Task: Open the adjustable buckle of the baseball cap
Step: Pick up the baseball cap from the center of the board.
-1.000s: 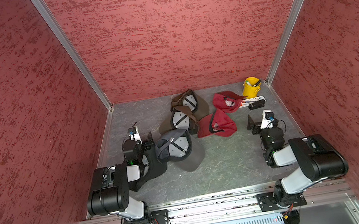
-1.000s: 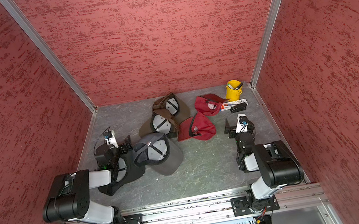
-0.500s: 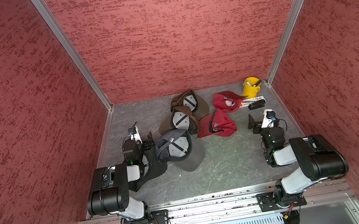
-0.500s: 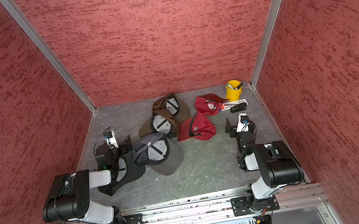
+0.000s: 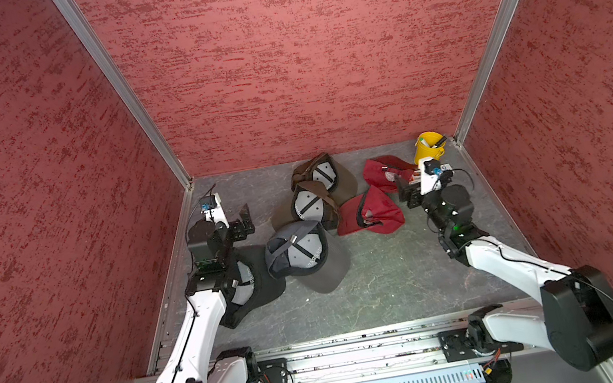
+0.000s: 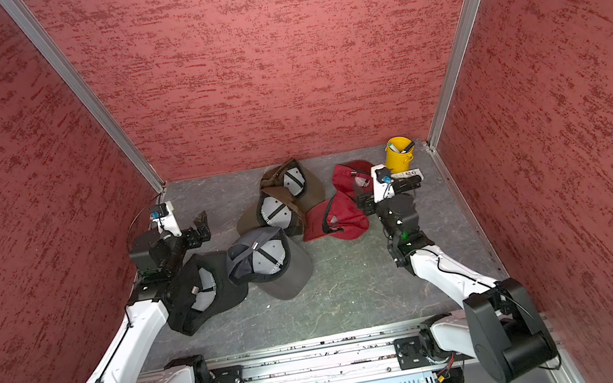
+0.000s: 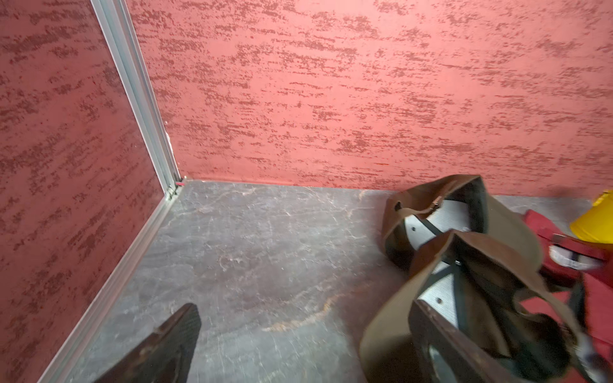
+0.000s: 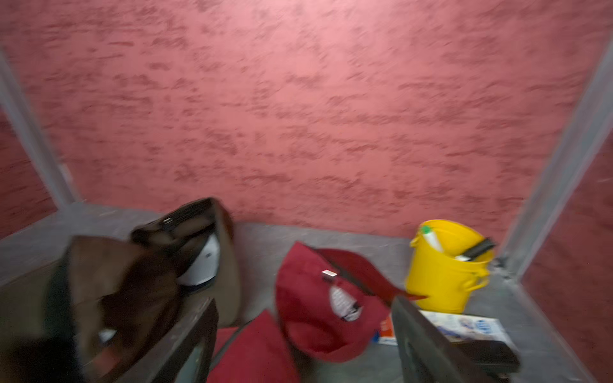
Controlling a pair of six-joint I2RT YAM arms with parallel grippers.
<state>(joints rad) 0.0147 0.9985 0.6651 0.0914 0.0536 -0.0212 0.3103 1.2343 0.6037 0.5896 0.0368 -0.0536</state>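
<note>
Several baseball caps lie upside down on the grey floor (image 5: pixel 389 292): a grey cap (image 5: pixel 309 257) with a metal buckle (image 5: pixel 292 238) on its strap, a black cap (image 6: pixel 203 290) under my left arm, two brown caps (image 5: pixel 316 195) and two red caps (image 5: pixel 373 211). My left gripper (image 5: pixel 242 222) (image 7: pixel 305 348) hovers open over bare floor left of the brown caps (image 7: pixel 464 265). My right gripper (image 6: pixel 360 196) (image 8: pixel 308 345) is open above the red caps (image 8: pixel 318 308), nothing between its fingers. The far red cap's buckle (image 8: pixel 328 273) shows.
A yellow bucket (image 5: pixel 428 146) holding pens stands in the back right corner, with a white box (image 8: pixel 464 326) and a black object lying on the floor in front of it. Red walls close in three sides. A metal rail (image 5: pixel 365 353) runs along the front.
Both arms have stretched out toward the back. The right gripper has moved back and left over the red caps, and its jaws stand a little narrower.
</note>
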